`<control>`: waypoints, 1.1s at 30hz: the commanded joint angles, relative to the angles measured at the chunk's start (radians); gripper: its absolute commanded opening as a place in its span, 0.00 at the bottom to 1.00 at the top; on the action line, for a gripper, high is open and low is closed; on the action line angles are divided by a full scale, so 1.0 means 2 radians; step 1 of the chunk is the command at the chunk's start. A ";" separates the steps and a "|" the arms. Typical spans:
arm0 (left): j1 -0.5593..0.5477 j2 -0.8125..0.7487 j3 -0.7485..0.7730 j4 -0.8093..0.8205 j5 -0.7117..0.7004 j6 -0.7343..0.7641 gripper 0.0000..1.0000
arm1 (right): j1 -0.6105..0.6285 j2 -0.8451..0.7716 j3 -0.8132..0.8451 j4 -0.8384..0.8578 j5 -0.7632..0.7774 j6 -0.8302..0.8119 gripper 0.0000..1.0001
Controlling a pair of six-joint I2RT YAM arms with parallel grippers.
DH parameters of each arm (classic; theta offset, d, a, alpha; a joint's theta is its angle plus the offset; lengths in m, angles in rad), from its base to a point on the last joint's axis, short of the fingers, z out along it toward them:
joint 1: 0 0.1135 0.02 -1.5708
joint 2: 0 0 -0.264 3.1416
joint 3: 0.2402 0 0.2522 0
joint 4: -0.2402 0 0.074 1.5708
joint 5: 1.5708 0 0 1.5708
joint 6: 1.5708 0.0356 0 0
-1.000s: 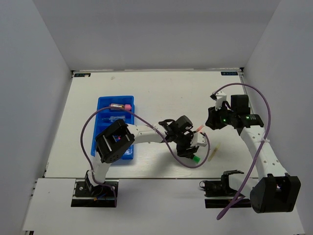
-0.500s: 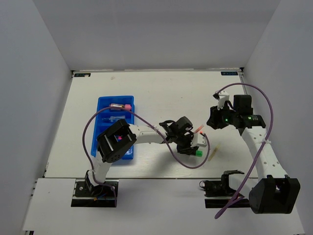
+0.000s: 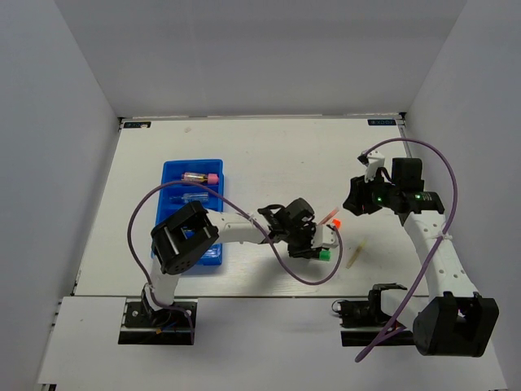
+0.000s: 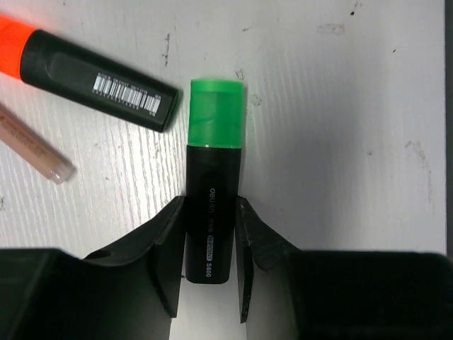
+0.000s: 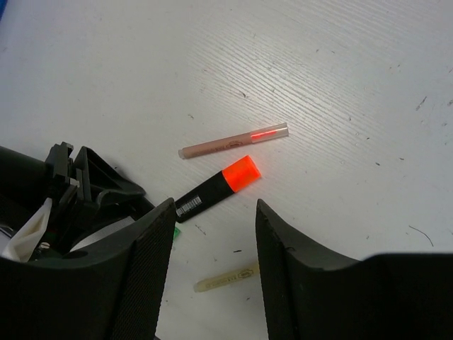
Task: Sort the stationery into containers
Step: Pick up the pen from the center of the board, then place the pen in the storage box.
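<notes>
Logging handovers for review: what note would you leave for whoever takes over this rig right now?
Left gripper: shut on green highlighter, right of the blue tray.
Right gripper: open, empty, above the table.
Done: pink tube and clear pen in tray; its near end is hidden by the left arm.
To do: green highlighter, then orange highlighter, pink stick, beige stick, the last three loose on the table.

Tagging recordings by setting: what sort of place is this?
Probably a robot lab test cell: a white table walled by plain grey panels, a left arm and right arm bolted at its near edge, plus a blue tray and a green highlighter.
</notes>
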 commanded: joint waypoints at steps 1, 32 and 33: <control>-0.002 -0.012 -0.024 -0.034 -0.037 0.001 0.01 | -0.011 -0.010 0.000 0.008 -0.017 0.006 0.53; 0.142 -0.411 -0.171 -0.138 -0.129 0.051 0.00 | -0.025 -0.002 0.000 -0.007 -0.062 -0.003 0.59; 0.171 -0.435 -0.191 -0.133 -0.123 0.069 0.00 | -0.026 -0.002 0.001 -0.005 -0.066 -0.002 0.59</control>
